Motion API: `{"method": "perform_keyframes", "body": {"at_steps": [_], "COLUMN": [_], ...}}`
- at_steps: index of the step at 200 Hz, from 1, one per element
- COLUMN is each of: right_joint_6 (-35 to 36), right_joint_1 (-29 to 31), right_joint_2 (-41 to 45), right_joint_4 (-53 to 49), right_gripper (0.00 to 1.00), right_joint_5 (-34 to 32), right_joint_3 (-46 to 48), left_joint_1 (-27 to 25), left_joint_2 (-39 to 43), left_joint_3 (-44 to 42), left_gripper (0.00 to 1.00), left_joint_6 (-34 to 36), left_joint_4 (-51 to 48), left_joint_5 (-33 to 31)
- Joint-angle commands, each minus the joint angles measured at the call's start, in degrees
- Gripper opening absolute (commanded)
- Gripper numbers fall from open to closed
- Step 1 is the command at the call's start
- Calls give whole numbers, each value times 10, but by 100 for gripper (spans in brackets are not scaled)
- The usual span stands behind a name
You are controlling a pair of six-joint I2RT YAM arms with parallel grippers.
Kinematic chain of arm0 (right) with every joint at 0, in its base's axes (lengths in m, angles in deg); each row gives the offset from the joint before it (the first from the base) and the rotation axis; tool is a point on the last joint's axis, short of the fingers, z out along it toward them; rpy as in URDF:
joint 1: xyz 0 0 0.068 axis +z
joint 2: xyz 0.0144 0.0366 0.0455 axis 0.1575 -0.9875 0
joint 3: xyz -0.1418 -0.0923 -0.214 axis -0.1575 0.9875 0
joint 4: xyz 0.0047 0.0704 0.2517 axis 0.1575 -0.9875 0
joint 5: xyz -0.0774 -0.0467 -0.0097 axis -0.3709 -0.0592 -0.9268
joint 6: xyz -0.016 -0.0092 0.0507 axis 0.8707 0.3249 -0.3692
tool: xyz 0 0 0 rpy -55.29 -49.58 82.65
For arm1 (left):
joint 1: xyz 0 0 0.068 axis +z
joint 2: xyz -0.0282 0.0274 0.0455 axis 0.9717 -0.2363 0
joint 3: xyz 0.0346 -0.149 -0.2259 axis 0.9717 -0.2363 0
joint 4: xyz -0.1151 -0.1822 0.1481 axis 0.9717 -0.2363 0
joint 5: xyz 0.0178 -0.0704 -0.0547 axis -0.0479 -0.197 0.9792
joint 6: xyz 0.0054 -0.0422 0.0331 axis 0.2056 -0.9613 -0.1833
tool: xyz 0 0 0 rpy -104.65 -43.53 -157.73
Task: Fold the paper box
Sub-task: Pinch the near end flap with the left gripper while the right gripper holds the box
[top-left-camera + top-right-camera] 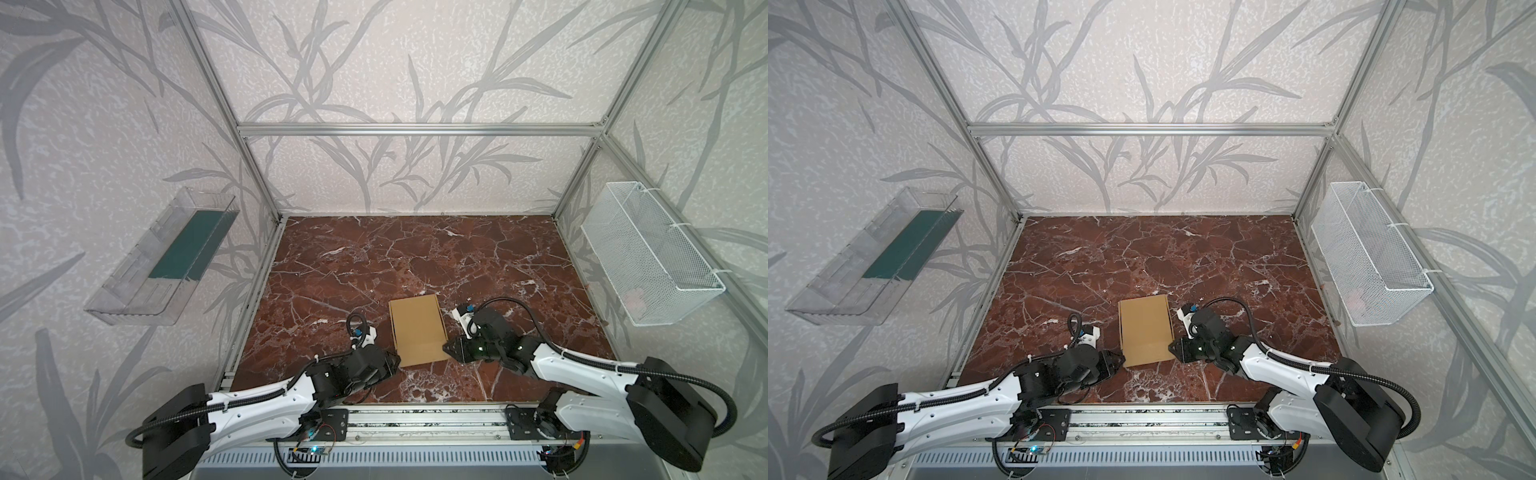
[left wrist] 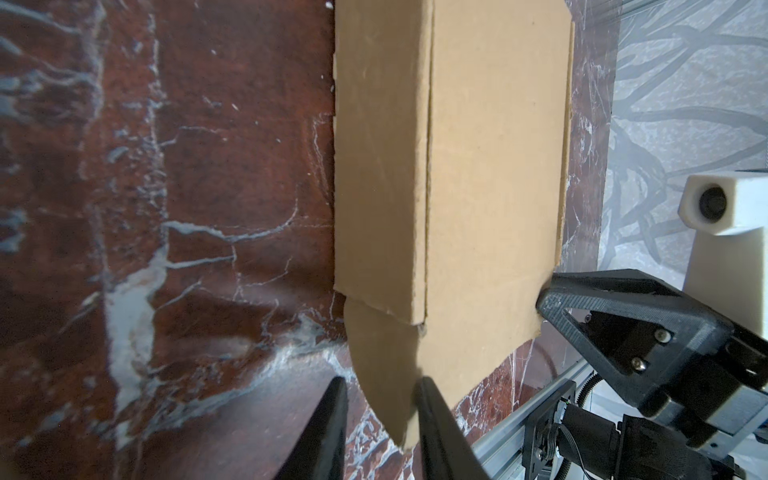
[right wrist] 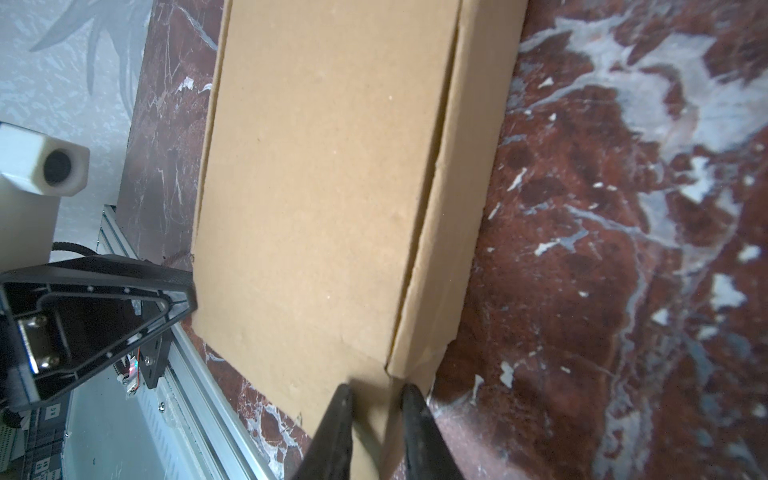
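The fingers (image 2: 434, 432) of my left gripper (image 2: 382, 388) stand narrow either side of a rounded flap (image 2: 382, 357) on the paper box (image 2: 490, 166). One touches card and a sliver of tabletop shows beside its twin, so I cannot tell whether they clamp. The fingers (image 3: 338, 432) of my right gripper (image 3: 376, 392) are narrow too, with card filling the gap between them: a pinch on the other near corner.

Only the wrist views show this. In both top views the tips are dark wedges against the paper box (image 1: 417, 332) (image 1: 1145, 330), and every view shows some wall.

I count one paper box, two grippers, one clear bin (image 1: 120, 291) and one wire basket (image 1: 648, 257).

The paper box lies flat between the two finger pairs and runs away from them. Beyond its far edge, and outboard of each gripper, the marble table (image 1: 374, 257) lies open. The metal rail (image 1: 415, 419) sits close behind the fingers.
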Motion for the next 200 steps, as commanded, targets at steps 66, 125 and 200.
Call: {"method": "perform_keyframes", "body": {"at_steps": [66, 125, 200], "right_joint_6": [0, 0, -17], "right_joint_1": [-1, -1, -1], "right_joint_2": [-11, -13, 16], "right_joint_4": [-8, -5, -25], "right_gripper": [23, 23, 23], "right_joint_5": [-7, -7, -5], "right_joint_3": [7, 9, 7], "left_joint_1": [-1, -1, -1], "left_joint_2": [-4, -1, 21], "left_joint_3": [-13, -18, -12], "left_gripper": [29, 27, 28], "left_joint_6": [-12, -14, -10], "left_joint_4": [-1, 2, -19], "left_joint_5": [-12, -16, -25]}}
